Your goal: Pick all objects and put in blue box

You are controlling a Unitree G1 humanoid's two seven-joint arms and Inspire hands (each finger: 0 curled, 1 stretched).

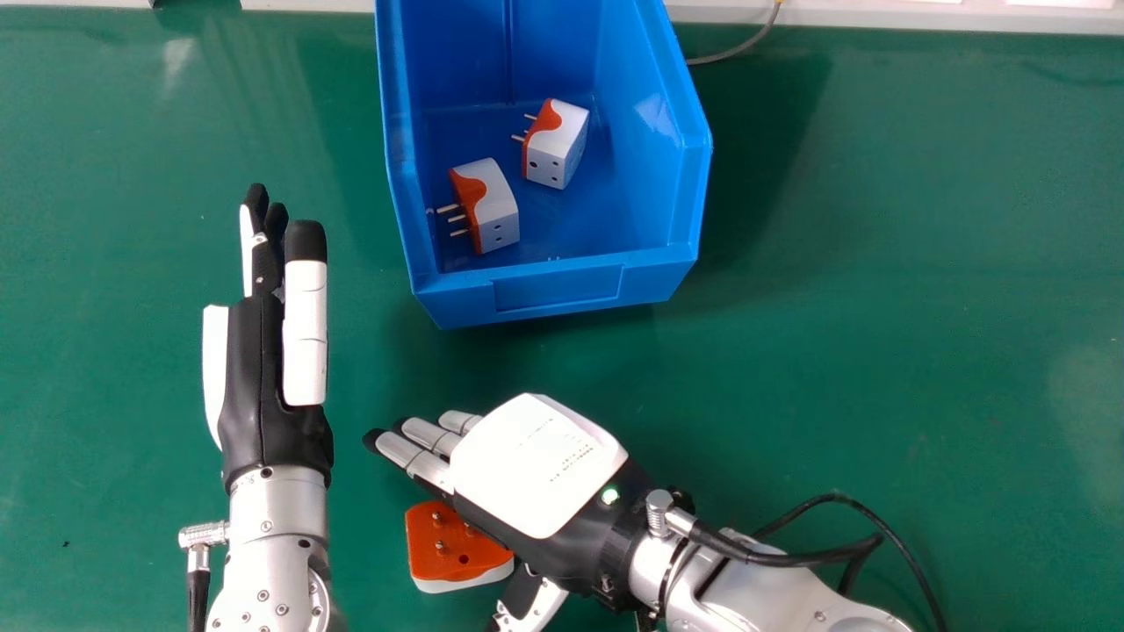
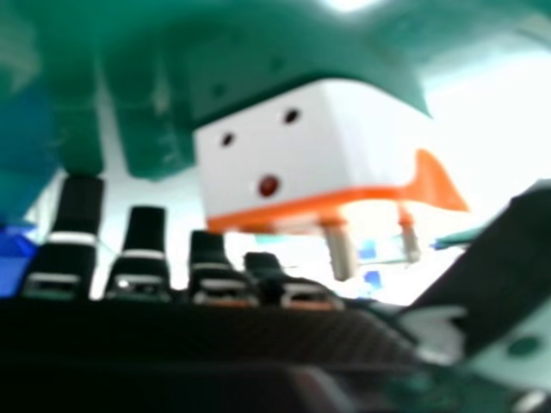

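A white and orange plug adapter (image 1: pixel 457 546) lies pins up on the green table, partly under the edge of my right hand (image 1: pixel 537 465). That hand is palm down above it, fingers fairly straight, thumb apart on the near side. In the right hand view the adapter (image 2: pixel 275 155) sits between the straight fingers and the thumb of my right hand (image 2: pixel 516 267), not gripped. Two similar adapters, one nearer (image 1: pixel 487 206) and one farther (image 1: pixel 558 145), lie inside the blue box (image 1: pixel 558 290). My left hand (image 1: pixel 268 377) is held at the left with straight fingers, holding nothing.
The green table (image 1: pixel 878 307) extends on both sides of the box. A grey cable (image 1: pixel 738 51) runs behind the box at the right. Black cables (image 1: pixel 825 553) loop beside the right wrist.
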